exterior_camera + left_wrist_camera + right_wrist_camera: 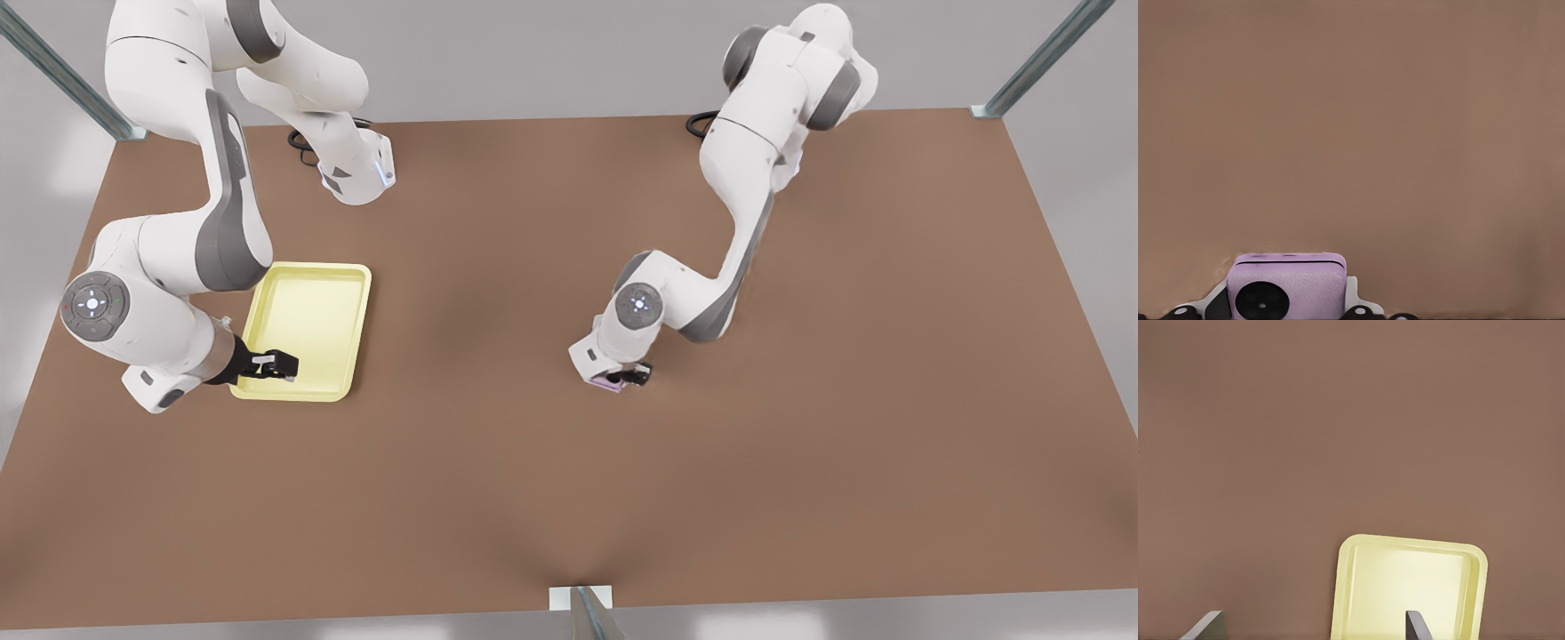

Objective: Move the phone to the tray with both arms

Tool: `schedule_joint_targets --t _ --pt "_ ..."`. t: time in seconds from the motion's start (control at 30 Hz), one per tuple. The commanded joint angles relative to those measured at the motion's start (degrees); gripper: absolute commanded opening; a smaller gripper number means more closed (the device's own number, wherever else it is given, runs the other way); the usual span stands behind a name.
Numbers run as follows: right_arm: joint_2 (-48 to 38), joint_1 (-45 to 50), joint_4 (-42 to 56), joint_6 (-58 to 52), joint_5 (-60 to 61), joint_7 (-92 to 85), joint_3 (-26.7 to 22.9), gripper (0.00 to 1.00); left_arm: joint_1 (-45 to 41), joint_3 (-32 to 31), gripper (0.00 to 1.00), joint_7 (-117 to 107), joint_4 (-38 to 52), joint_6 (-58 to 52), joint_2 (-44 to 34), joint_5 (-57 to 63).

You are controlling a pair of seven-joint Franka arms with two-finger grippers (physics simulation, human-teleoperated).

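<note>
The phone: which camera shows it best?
The left wrist view: the phone is close, showing its pink face and a black camera circle. The front view shows only a sliver under the left pincer.

A simulated robot lab: bare brown table (569, 462) between metal frame posts (62, 71).
</note>
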Motion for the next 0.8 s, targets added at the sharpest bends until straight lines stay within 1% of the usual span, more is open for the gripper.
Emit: schedule_joint_targets --t 0.0,0.07,0.1,0.13,0.2,0.27,0.37,0.4,0.43,0.53,0.57,0.6,0.63,0.67,0.73,0.77 --pt "-0.07 0.04 0.03 -0.01 -0.12 0.27 0.0 1.0 -4.87 -0.01 0.77 -46.93 5.82 -11.66 3.93 -2.16" --pt "-0.07 0.04 0.03 -0.01 -0.03 0.27 0.0 1.0 -5.58 -0.18 0.77 -48.43 10.57 -9.2 7.89 -2.6" --pt "-0.07 0.04 0.03 -0.1 -0.03 0.18 0.09 1.0 -5.58 -0.27 0.78 -49.48 14.7 -9.02 10.35 -2.6" --pt "-0.07 0.04 0.03 -0.01 -0.03 -0.08 0.0 1.0 -5.49 -1.33 0.78 -49.92 16.46 -7.28 12.02 -2.69" --pt "-0.07 -0.05 0.03 -0.1 0.06 -0.26 0.09 1.0 -5.58 -2.12 0.78 -50.63 20.42 -1.13 15.71 -2.95" --pt "-0.07 -0.05 0.03 -0.1 0.06 -0.35 0.0 1.0 -5.32 -1.59 0.78 -49.48 20.68 5.92 18.44 -2.86" --pt "-0.07 -0.05 0.03 -0.1 -0.03 -0.26 0.09 1.0 -5.93 -1.68 0.78 -48.34 20.68 8.29 19.58 -2.51" --pt "-0.07 0.04 0.03 -0.1 -0.21 -0.26 0.09 1.0 -6.37 -1.77 0.83 -47.2 20.68 8.38 19.58 -2.51" --pt "-0.07 0.04 0.03 -0.27 -0.03 0.27 0.0 1.0 -6.64 -1.77 1.0 -46.84 20.6 8.38 19.58 -2.51" --pt "0.02 -0.05 -0.06 -0.27 0.15 0.27 0.09 1.0 -6.55 -1.94 1.0 -47.11 20.33 6.89 18.0 -2.6" --pt "-0.07 0.04 -0.06 -0.1 0.15 0.27 0.09 1.0 -5.06 -1.41 1.0 -46.5 20.16 -2.49 13.79 -2.6" --pt "0.02 0.22 -0.06 0.08 0.23 0.18 0.27 1.0 0.74 -1.33 1.0 -36.41 20.07 -20.06 5.8 -2.51" --pt "0.46 0.48 0.03 0.95 2.52 -0.09 3.17 1.0 8.9 -1.24 1.0 -23.57 20.16 -33.79 -2.47 -2.51" --pt "0.9 3.37 -0.06 3.23 1.99 0.18 3.43 1.0 17.61 -1.24 1.0 -13.9 20.16 -40.04 -8.1 -2.16" --pt "2.92 8.3 -0.15 4.74 1.82 6.42 3.43 1.0 26.84 -1.15 1.0 1.13 18.93 -47.17 -14.51 4.43" --pt "4.06 10.23 -0.76 7.81 1.38 8.52 3.43 1.0 29.57 -1.15 1.0 15.71 -0.46 -39.63 -27.24 4.78"
